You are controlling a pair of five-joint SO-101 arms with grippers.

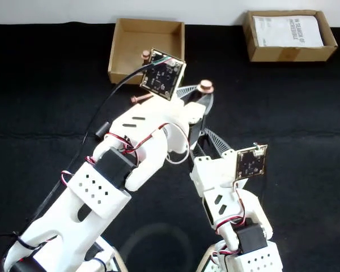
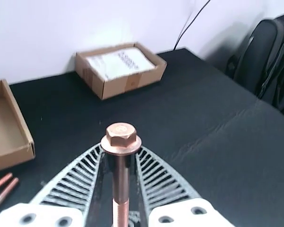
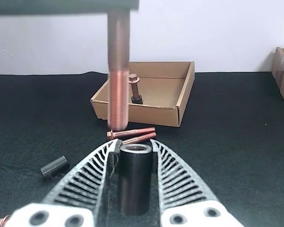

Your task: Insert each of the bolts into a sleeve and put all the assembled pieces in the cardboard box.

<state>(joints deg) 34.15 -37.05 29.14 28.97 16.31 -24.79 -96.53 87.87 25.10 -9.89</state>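
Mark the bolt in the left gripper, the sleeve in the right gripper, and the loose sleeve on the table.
held bolt [image 2: 120, 136]: left wrist view, on its hex head.
held sleeve [image 3: 136, 182]: right wrist view, mid side wall.
loose sleeve [image 3: 54, 166]: right wrist view, on its side.

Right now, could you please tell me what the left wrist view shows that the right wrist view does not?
Left wrist view: the head of the bolt in the left gripper, a booklet and a dark bag. Right wrist view: the right gripper shut on a sleeve, a loose sleeve, and an assembled piece in the cardboard box. Both: the held bolt's shank, two loose bolts and that box.
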